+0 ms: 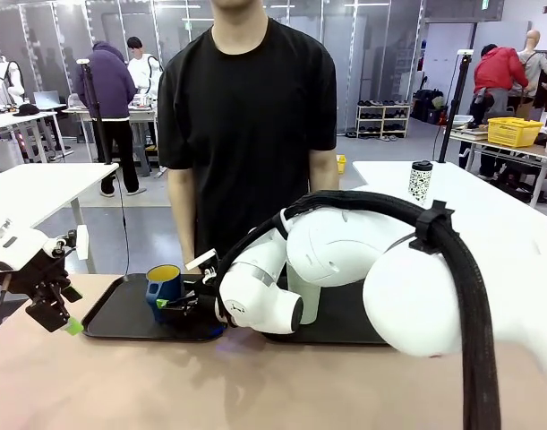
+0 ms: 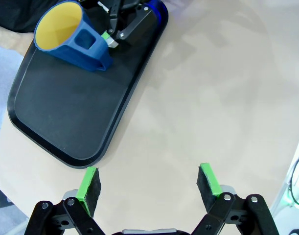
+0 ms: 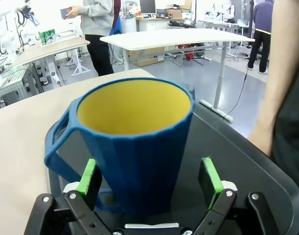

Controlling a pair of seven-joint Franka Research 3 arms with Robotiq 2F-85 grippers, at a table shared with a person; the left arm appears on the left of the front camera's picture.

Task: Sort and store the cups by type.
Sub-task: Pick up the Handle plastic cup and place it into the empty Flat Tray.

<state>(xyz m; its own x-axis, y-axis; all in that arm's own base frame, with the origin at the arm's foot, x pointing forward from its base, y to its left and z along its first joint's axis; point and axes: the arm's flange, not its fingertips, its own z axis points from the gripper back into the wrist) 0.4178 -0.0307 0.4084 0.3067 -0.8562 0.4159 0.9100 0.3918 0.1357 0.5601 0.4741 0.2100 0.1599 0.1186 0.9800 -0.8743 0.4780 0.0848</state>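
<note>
a large workshop room is stretching out behind a pale beige table (image 1: 121, 385), with white desks and other people working farther off. a person in a black t-shirt (image 1: 246, 116) is standing at the far side of the table. two black trays are lying side by side on it: the left tray (image 1: 121, 313) is carrying the dark blue mug (image 1: 164, 288), and the right tray (image 1: 345, 327) is sitting largely behind the right arm, which is reaching across the middle.

the mug is standing upright near the far end of the left tray, its yellow inside showing and its handle pointing toward the bare part of the tray. the right gripper (image 3: 150, 178) is sitting low at the mug with its jaws spread wide; in the right wrist view the green pads (image 3: 88, 176) are flanking the mug's body on either side with a gap showing at each, so it is released, not grasping.

the left gripper (image 2: 149, 186) is hanging over bare table just beside the near rim of the left tray, its fingers spread apart and holding nothing.

a black-and-white speckled tumbler (image 1: 421, 180) is standing on a white desk behind.
</note>
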